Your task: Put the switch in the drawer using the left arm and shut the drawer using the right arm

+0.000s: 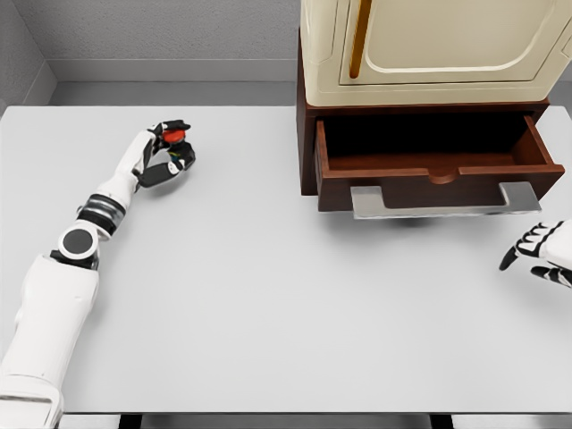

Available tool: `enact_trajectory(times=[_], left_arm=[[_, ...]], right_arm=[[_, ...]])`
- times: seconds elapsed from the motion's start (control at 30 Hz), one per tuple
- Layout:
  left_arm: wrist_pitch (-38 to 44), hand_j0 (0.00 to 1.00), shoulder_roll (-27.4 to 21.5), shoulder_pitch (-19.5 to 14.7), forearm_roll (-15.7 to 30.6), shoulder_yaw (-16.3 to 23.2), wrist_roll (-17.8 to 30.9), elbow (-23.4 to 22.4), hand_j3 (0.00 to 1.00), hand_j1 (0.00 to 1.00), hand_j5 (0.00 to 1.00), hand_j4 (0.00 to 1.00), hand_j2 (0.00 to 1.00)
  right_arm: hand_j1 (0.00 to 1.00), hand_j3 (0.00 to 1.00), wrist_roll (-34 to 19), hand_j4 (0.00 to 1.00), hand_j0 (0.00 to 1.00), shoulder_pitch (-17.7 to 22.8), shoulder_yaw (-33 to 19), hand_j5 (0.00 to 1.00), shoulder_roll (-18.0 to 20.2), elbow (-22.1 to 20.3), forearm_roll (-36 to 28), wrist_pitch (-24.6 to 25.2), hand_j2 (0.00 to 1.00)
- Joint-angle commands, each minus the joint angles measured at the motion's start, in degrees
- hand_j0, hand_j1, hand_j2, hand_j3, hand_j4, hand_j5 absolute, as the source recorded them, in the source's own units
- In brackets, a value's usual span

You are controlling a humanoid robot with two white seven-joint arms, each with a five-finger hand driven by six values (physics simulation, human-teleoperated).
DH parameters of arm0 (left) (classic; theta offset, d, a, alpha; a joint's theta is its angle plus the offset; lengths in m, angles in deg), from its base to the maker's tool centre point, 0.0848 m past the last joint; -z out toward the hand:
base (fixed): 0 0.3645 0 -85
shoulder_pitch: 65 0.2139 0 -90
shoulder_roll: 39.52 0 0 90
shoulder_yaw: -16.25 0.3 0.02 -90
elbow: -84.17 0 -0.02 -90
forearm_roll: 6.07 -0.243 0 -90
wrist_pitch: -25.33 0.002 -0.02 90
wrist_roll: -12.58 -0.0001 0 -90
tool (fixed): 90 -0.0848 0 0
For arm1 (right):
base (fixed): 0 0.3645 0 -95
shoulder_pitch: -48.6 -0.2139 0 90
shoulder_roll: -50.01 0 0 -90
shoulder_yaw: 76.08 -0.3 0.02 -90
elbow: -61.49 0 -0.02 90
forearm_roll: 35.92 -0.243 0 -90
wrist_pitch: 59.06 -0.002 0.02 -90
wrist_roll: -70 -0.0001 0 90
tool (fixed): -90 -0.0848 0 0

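We see the left hand [168,150] clenched around the red switch [174,136] at the table's [268,313] far left — well apart from the open drawer [435,165]. Right hand [541,252] rests near right, fingers relaxed, holding nothing.

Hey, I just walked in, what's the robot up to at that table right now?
The robot's left hand is out over the far left of the white table, its fingers curled around a small red and dark object, apparently the switch. The wooden drawer under the cream cabinet stands pulled open and looks empty inside. The right hand sits near the table's right edge, just below the drawer's metal handle, holding nothing. So the switch is not yet in the drawer.
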Motion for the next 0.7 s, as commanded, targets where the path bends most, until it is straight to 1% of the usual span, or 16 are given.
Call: enact_trajectory(times=[0.0, 0.03, 0.1, 0.43, 0.47, 0.53, 0.6, 0.67], left_arm=[[-0.02, 0.90, -0.01, 0.00, 0.13, -0.03, 0.02, 0.16, 0.90, 0.90, 0.90, 0.90, 0.90], [-0.02, 0.94, -0.01, 0.00, 0.13, -0.03, 0.02, 0.16, 0.94, 0.94, 0.94, 0.94, 0.94], [-0.10, 0.99, -0.01, 0.00, 0.13, -0.03, 0.02, 0.16, 0.99, 0.99, 0.99, 0.99, 0.99], [0.60, 0.99, 0.69, -0.18, 0.75, -0.20, 0.02, 0.08, 0.99, 0.99, 0.99, 0.99, 0.99], [0.69, 0.99, 0.78, -0.18, 0.83, -0.55, 0.02, 0.08, 0.99, 0.99, 0.99, 0.99, 0.99], [0.77, 0.99, 1.48, -0.70, 0.92, -2.48, -0.07, -0.01, 0.99, 0.99, 0.99, 0.99, 0.99], [1.04, 0.99, 1.48, -0.97, 4.17, -2.75, -0.06, -0.10, 0.99, 0.99, 0.99, 0.99, 0.99], [2.88, 0.98, 1.48, -0.97, 4.52, -2.84, 0.02, -0.10, 0.98, 0.98, 0.98, 0.98, 0.98]], right_arm=[[0.58, 0.58, -0.01, 0.58, 0.58, 0.00, 0.00, 0.58, 0.16, 0.77, -0.25, 0.06, 0.58], [0.58, 0.58, -0.01, 0.58, 0.58, 0.00, 0.09, 0.58, 0.07, 0.86, -0.26, 0.06, 0.58], [0.58, 0.58, -0.01, 0.58, 0.58, 0.00, 0.09, 0.58, -0.01, 0.86, -0.25, 0.06, 0.58], [0.58, 0.58, -0.01, 0.58, 0.58, 0.00, 0.18, 0.58, -0.19, 0.60, -0.34, 0.06, 0.58], [0.58, 0.58, -0.10, 0.58, 0.58, 0.00, 0.09, 0.58, -0.19, 0.60, -0.34, 0.06, 0.58], [0.58, 0.58, -0.10, 0.58, 0.58, 0.00, 0.18, 0.58, -0.19, 0.51, -0.34, 0.06, 0.58], [0.58, 0.58, -0.10, 0.58, 0.58, 0.00, 0.09, 0.58, -0.19, 0.42, -0.34, 0.06, 0.58], [0.58, 0.58, -0.10, 0.58, 0.58, 0.00, 0.18, 0.58, -0.19, 0.42, -0.34, 0.06, 0.58]])
